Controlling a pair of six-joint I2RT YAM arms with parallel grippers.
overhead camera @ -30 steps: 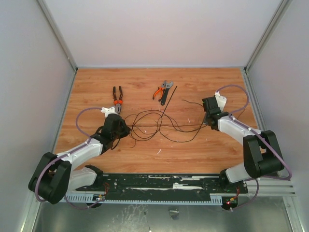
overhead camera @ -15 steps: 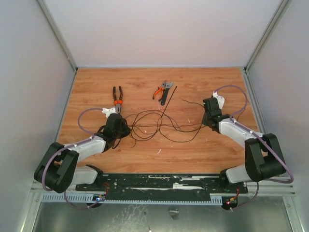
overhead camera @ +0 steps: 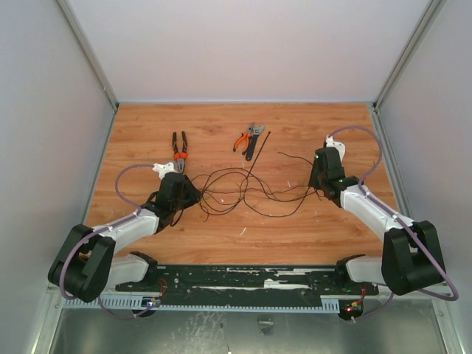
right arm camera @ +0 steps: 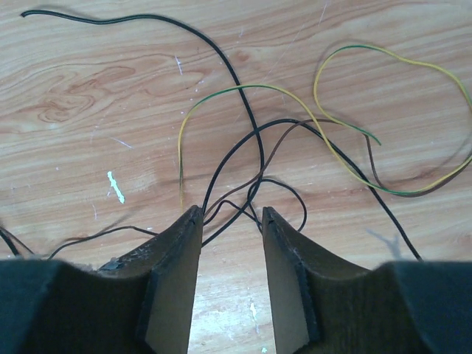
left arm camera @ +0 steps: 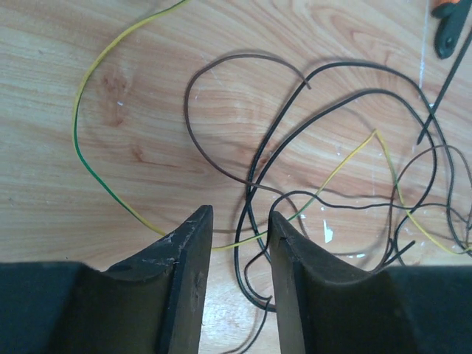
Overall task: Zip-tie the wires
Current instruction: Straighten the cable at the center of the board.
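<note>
The wires [overhead camera: 236, 190] sprawl in loose loops across the middle of the bench [overhead camera: 221, 122], reaching from one arm to the other. The left arm [overhead camera: 133, 225] holds its jaws slightly spread over the left end of the tangle, with strands running through the gap. The jaws of the right arm [overhead camera: 369, 206] stand parted the same way at the right end. The zip tie [overhead camera: 258, 151] lies on the far side, beside the orange-handled pliers [overhead camera: 247, 140].
</note>
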